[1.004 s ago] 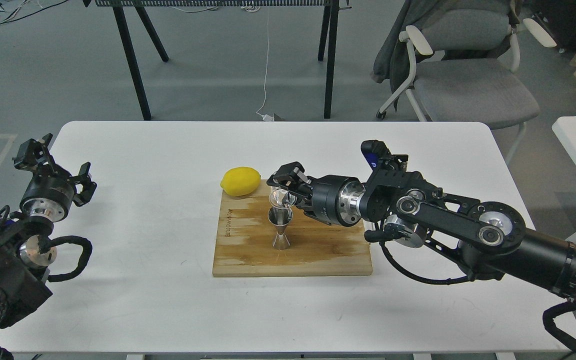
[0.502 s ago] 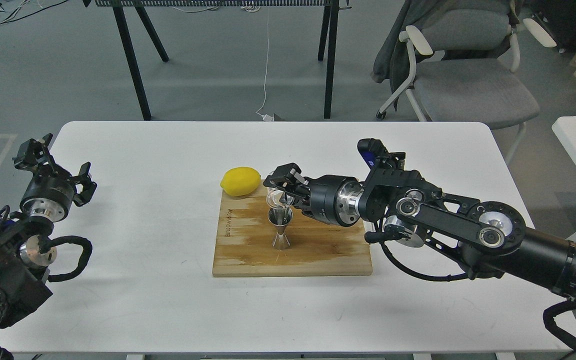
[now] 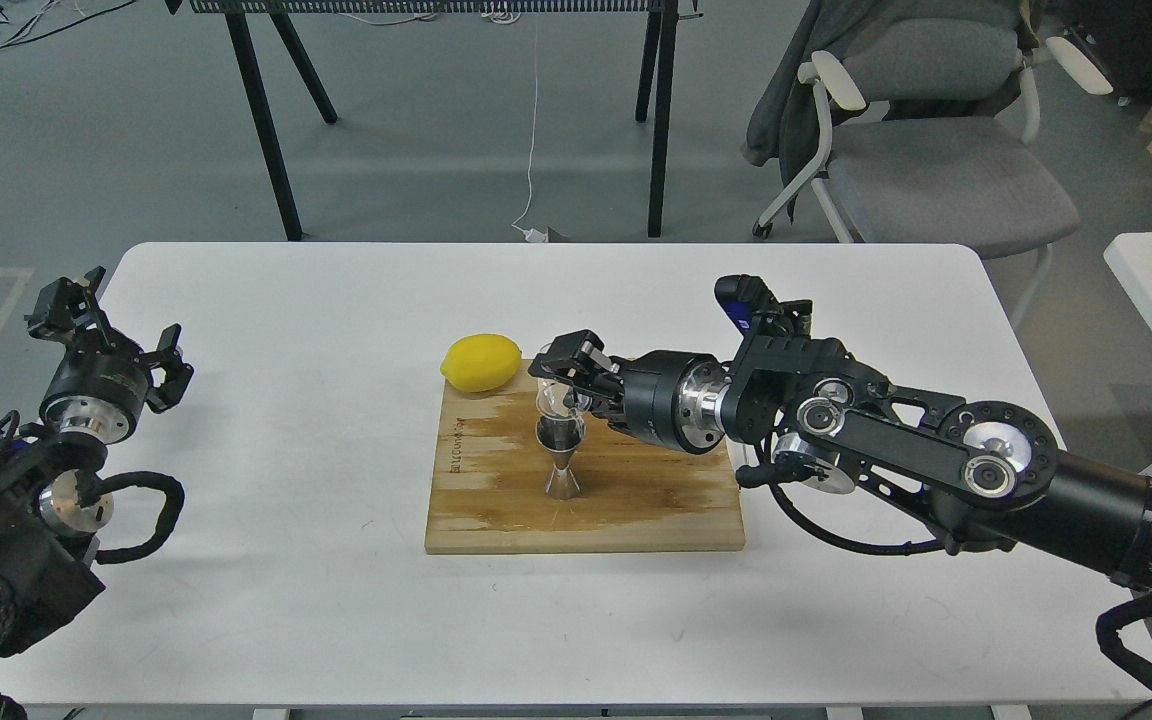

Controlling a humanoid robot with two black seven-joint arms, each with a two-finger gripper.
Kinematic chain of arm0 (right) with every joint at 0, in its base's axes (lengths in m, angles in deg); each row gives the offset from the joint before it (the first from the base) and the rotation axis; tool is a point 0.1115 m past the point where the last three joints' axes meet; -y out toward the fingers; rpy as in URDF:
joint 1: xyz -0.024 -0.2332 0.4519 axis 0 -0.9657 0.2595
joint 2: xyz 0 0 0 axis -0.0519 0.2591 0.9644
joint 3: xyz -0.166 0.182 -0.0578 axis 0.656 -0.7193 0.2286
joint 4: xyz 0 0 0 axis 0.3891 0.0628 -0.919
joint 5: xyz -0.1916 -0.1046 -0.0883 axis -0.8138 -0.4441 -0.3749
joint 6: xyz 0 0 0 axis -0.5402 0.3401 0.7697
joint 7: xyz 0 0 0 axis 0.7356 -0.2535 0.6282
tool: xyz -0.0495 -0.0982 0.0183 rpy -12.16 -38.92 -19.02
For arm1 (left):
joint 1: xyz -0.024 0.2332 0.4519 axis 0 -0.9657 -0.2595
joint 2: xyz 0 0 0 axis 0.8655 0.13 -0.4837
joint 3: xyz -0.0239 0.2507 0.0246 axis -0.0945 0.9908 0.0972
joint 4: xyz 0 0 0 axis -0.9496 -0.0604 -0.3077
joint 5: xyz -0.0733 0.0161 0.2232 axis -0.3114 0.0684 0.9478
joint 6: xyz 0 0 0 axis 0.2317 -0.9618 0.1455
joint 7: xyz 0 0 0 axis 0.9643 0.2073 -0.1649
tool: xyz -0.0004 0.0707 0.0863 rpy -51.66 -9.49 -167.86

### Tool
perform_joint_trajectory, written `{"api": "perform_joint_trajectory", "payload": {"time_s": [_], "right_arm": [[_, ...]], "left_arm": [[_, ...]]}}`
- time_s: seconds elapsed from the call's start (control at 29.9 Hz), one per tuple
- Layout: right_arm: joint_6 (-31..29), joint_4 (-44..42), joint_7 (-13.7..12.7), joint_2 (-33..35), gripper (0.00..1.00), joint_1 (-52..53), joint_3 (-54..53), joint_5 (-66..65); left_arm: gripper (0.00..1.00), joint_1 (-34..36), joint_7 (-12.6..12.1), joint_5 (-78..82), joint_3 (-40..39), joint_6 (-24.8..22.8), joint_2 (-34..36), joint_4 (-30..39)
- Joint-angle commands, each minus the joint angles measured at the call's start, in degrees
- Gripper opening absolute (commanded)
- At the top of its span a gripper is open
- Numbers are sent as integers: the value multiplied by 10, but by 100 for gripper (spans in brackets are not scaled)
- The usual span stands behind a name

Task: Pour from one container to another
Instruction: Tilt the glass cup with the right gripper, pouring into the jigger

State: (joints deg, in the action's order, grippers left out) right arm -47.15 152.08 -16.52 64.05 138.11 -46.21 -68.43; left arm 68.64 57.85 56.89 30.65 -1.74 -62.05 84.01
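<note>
One clear cup (image 3: 553, 398) sits tipped in my right gripper (image 3: 568, 377), the fingers clamped on it, held directly over the open top of the one steel jigger (image 3: 561, 458). The jigger stands upright near the middle of a single wooden cutting board (image 3: 636, 510). One lemon (image 3: 481, 362) lies at the board's far left corner, just beside the cup. The board rests on the one white table (image 3: 286, 330) I am working at. My left gripper (image 3: 106, 335) hangs over the table's left edge, well apart from the board, fingers spread and holding nothing. Behind the table I count one grey chair (image 3: 936, 170).
</note>
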Motion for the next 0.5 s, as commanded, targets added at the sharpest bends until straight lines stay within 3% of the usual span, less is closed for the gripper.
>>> {"api": "perform_joint_trajectory", "payload": {"time_s": [0.0,0.47], "right_arm": [[0,-1,0,0,26,1,0,-9],[-5,-1,5,0,26,15,28,-21]], "left_arm": [[100,0,0,0,0,0,1,0],[100,0,0,0,0,0,1,0]]}}
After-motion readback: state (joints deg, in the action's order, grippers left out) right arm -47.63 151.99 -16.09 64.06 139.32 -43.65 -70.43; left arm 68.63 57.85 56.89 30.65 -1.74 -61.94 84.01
